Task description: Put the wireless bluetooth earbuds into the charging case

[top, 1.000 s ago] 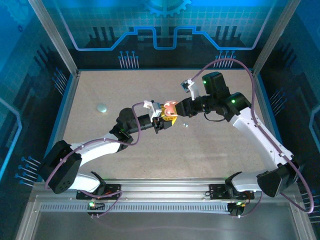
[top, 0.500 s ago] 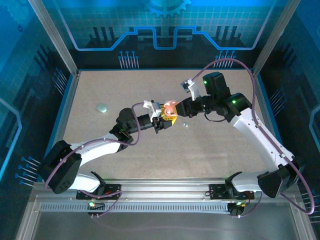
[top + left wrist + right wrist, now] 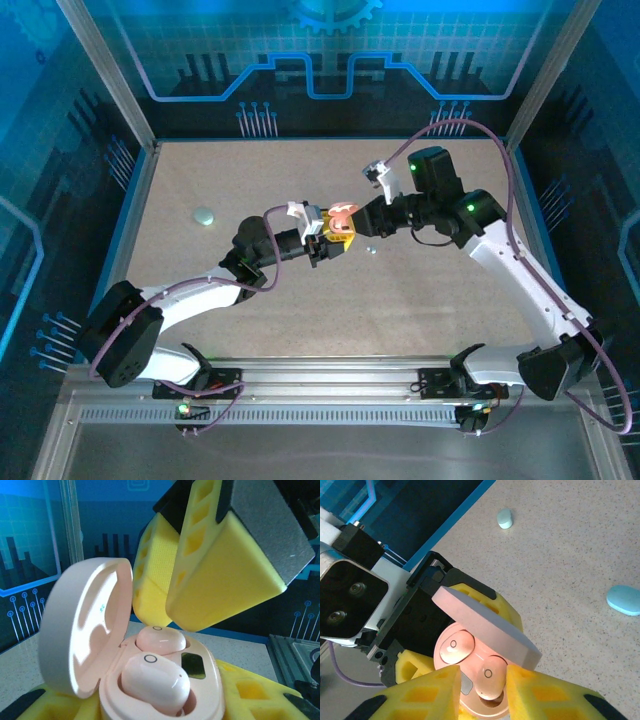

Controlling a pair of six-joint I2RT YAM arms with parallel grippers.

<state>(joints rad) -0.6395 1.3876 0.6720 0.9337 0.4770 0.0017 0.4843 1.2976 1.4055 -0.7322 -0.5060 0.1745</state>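
Wide tabletop (image 3: 430, 300), and both arms meet right at its middle. The left arm (image 3: 200, 295) reaches in from the near left and the right arm (image 3: 510, 260) bends in from the far right. The left gripper (image 3: 335, 238) is clamped on the pink charging case (image 3: 80, 630), yellow pads either side of the base, lid tipped up and open. The right gripper (image 3: 483, 672) hangs just above the open case, its yellow fingers (image 3: 220, 580) parted by a narrow gap, nothing between them. And there they are: two pink earbuds (image 3: 156, 682), both sitting in the case's wells, side by side. Out on the table, a pale blue oval (image 3: 624, 600) and, farther off, a smaller pale blue piece (image 3: 505, 518), well apart.
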